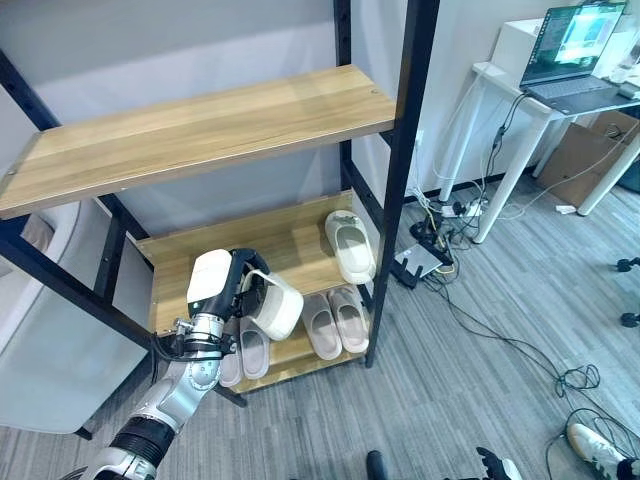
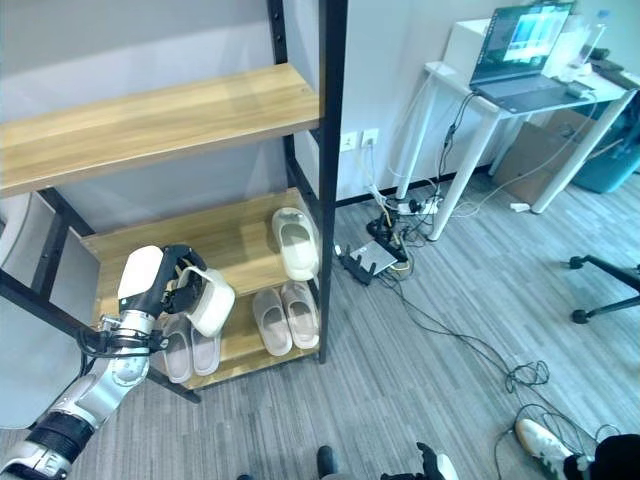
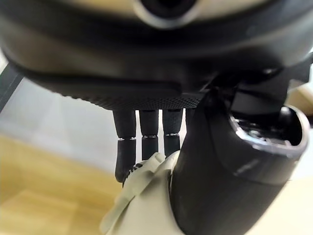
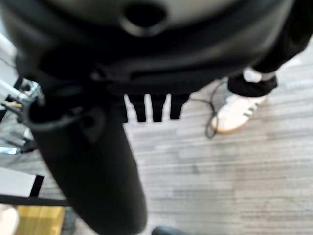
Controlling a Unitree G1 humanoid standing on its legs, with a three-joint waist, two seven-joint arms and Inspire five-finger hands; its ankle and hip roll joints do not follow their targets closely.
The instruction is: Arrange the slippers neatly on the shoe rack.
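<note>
My left hand [image 1: 232, 282] is shut on a cream slipper [image 1: 277, 306], held in the air in front of the shoe rack's middle shelf [image 1: 240, 243]. In the left wrist view the fingers [image 3: 142, 142] and thumb clamp the slipper [image 3: 144, 205]. A second cream slipper [image 1: 350, 245] lies on the right end of that middle shelf. Two pairs of pale slippers sit on the bottom shelf, one at the right [image 1: 335, 320] and one at the left [image 1: 245, 350] under my hand. The top shelf [image 1: 200, 130] is bare. My right hand [image 4: 98, 161] hangs over the floor, fingers relaxed, holding nothing.
Black rack posts [image 1: 405, 170] frame the shelves. A white desk [image 1: 500, 90] with a laptop [image 1: 575, 50] stands to the right, with cables and a power strip [image 1: 430, 250] on the floor below. A person's white sneaker [image 1: 595, 445] shows at the lower right. A pale sofa [image 1: 40, 340] stands left of the rack.
</note>
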